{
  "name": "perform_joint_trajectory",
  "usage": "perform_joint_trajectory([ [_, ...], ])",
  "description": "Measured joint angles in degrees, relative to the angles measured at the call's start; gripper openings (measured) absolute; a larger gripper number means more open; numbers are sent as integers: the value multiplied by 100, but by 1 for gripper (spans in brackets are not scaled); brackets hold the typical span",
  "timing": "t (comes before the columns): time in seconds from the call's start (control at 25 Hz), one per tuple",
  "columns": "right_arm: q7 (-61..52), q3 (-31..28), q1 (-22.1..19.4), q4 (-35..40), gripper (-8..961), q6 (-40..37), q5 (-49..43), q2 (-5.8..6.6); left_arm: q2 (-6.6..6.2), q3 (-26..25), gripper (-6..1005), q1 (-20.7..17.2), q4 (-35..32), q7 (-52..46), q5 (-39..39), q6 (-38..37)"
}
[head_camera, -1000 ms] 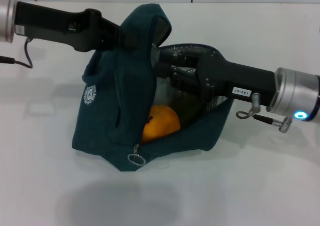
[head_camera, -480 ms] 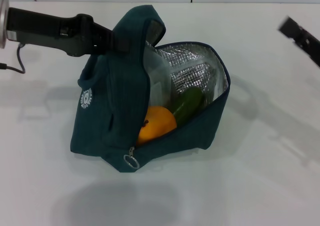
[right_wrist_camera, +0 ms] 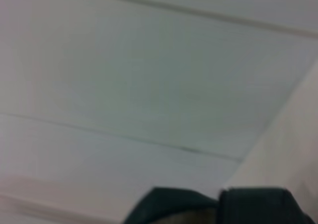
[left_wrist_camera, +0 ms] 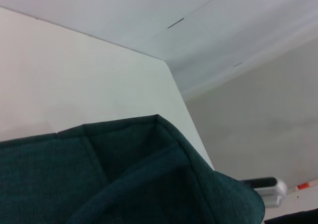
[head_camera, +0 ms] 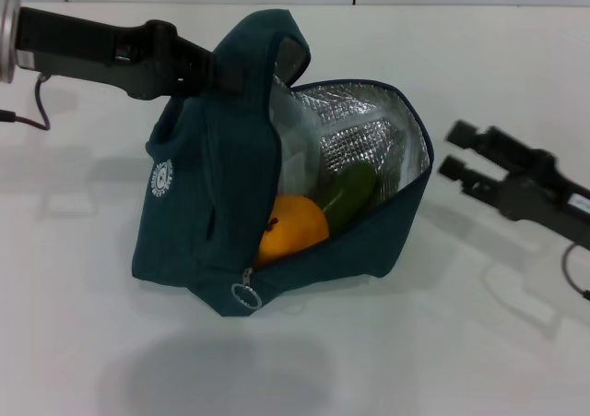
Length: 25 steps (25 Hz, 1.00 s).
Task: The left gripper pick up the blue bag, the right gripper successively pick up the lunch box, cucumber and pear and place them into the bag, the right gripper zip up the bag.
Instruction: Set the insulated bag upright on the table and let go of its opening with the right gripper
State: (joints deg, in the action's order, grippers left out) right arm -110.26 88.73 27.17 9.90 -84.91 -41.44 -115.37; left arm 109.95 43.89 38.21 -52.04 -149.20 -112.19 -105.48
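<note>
Holding the blue bag [head_camera: 230, 167] up by its handle, your left gripper [head_camera: 205, 70] clamped it; your right gripper [head_camera: 458, 151] hovered beside it, fingers spread and empty.

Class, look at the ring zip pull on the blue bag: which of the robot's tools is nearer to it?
Neither is close; the left looks somewhat nearer. The left tool grips the blue bag at its top handle, above the zip pull. The right tool is open, off to the bag's right over the table.

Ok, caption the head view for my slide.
Left gripper holds the blue bag open, pear and cucumber inside; open right gripper waits beside it.
</note>
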Motion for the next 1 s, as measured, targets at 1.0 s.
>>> perform_joint_trajectory([
  [1.0, 19, 778, 410, 408, 489, 385, -69, 4, 0, 32, 41, 12, 34, 94, 2, -25],
])
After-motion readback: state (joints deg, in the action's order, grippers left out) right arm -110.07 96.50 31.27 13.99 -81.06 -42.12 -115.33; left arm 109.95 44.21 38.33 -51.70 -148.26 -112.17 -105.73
